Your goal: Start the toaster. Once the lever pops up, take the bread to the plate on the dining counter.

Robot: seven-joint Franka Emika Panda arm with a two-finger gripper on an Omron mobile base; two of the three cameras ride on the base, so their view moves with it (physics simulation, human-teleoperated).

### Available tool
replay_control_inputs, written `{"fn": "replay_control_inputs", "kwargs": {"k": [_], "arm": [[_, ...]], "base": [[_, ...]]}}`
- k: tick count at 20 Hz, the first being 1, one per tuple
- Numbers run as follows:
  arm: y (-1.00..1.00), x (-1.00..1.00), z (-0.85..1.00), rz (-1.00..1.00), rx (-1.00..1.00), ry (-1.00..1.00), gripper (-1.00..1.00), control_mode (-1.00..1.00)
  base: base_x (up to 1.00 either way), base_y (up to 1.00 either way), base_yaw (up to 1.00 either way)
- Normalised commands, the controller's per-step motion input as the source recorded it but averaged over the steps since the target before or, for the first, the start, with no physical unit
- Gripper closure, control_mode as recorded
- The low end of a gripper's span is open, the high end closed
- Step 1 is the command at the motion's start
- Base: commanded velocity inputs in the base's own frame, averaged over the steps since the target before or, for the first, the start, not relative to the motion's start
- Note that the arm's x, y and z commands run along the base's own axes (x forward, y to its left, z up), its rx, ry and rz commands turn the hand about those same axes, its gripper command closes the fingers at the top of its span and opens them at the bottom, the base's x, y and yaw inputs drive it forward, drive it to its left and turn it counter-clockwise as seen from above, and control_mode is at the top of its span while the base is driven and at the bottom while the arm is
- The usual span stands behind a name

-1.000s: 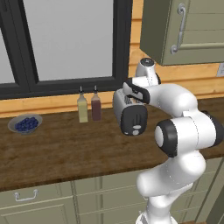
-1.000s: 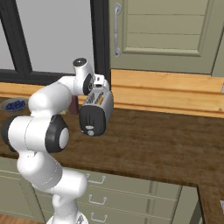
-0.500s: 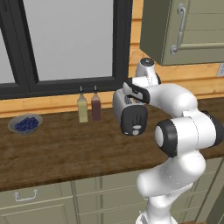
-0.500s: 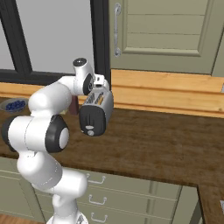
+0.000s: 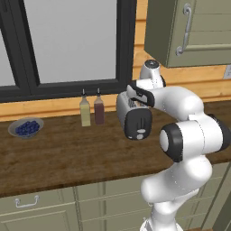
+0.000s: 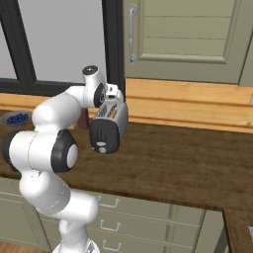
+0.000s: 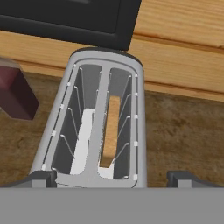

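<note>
Blue berries fill a grey bowl (image 5: 26,128) at the far left of the wooden bench (image 5: 67,158), and moving right come two bottles (image 5: 91,108), one pale and one dark red, standing side by side below the window. Next is the toaster (image 5: 134,118), silver with its black end panel facing the base, near the back wall. The hand (image 7: 111,177) hangs directly over it, its fingers spread wide and pinching nothing; in the hand view the two dark fingertips (image 7: 181,178) straddle the near end of the toaster's top. Down in the right-hand slot the bread (image 7: 111,129) sits on edge, pale tan, low inside the wire guides. Judging from this, the task is at its waiting step: the toaster has been started, and the hand is lined up above it. The next move probably calls for keeping still until the lever, which I cannot make out clearly, pops up, then coming down and grasping the bread without catching the slots.
</note>
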Motion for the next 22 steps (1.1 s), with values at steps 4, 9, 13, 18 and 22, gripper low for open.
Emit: {"fn": "replay_control_inputs", "kwargs": {"k": [4, 9, 13, 18, 22], "arm": [[0.00, 0.00, 0.00, 0.00, 0.00, 0.00, -1.00, -1.00], [0.00, 0.00, 0.00, 0.00, 0.00, 0.00, -1.00, -1.00], [0.00, 0.00, 0.00, 0.00, 0.00, 0.00, -1.00, -1.00], [0.00, 0.00, 0.00, 0.00, 0.00, 0.00, -1.00, -1.00], [0.00, 0.00, 0.00, 0.00, 0.00, 0.00, -1.00, -1.00]], "base": [[0.00, 0.00, 0.00], [0.00, 0.00, 0.00], [0.00, 0.00, 0.00], [0.00, 0.00, 0.00], [0.00, 0.00, 0.00]]}}
